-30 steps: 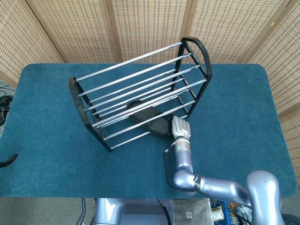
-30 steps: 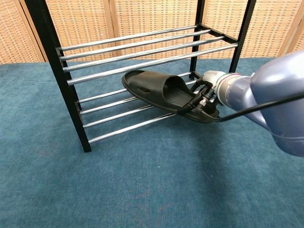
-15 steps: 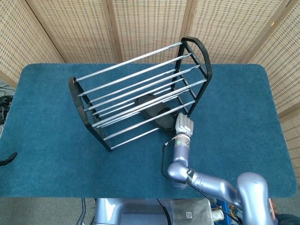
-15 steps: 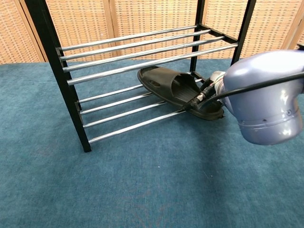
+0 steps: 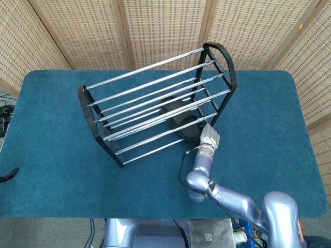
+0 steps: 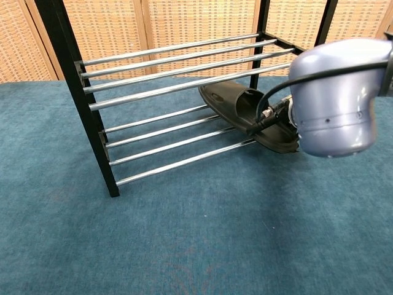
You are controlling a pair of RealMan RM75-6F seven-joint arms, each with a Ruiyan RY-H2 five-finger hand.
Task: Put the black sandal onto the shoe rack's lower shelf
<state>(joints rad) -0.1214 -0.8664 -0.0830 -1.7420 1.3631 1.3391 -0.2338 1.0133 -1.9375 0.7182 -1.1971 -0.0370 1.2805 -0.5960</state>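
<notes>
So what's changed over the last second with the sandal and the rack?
The right hand has pushed the black sandal along the lower shelf toward the rack's right end, its heel overhanging the front rail. The shoe rack shifted slightly. The hand still looks in contact with the sandal's heel; the blue tabletop is unchanged.

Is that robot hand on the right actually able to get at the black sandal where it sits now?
Probably yes: the right robot hand is already at the black sandal, at the open front of the shoe rack. Whether it is gripping it can't be seen.
</notes>
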